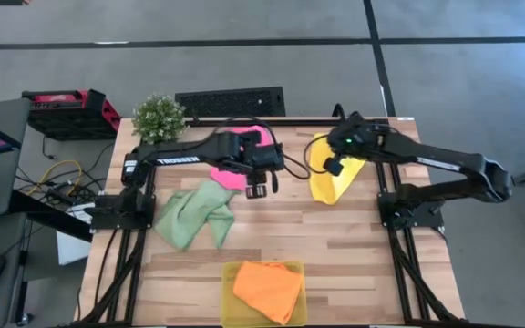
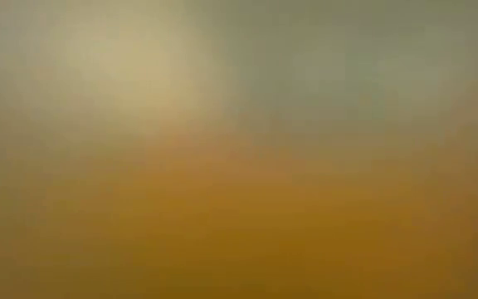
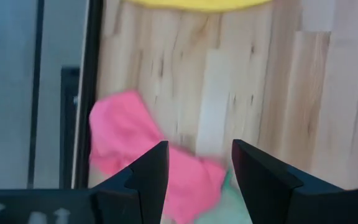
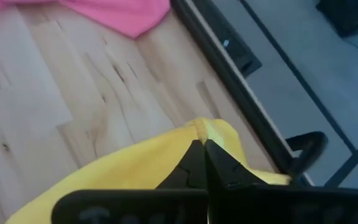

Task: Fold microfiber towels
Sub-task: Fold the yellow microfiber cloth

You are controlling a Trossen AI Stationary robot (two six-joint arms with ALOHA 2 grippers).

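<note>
Four towels show in the high view. The hot pink towel [image 1: 233, 173] lies crumpled at the far middle of the table, and the pale green towel [image 1: 194, 217] lies bunched to its near left. The orange towel [image 1: 267, 290] lies in the translucent yellow tray [image 1: 229, 310] at the near edge. The yellow towel [image 1: 332, 182] is at the far right, with my right gripper [image 1: 331, 166] shut on it. My left gripper [image 1: 260, 189] hovers open over the right part of the pink towel [image 3: 123, 134], with nothing between its fingers. The low view is only a blur. My right gripper pinches a bunched fold of the yellow towel [image 4: 200, 128] between its two fingertips, slanting down from the table's right side. That part is raised off the table and the cloth drapes slack below the fingers. Its lower end [image 1: 331, 199] reaches the table top.
A potted plant [image 1: 159, 117] stands at the far left corner, and a black grille-like object [image 1: 231, 100] lies beyond the far edge. Bare wood shows between the yellow towel and the tray.
</note>
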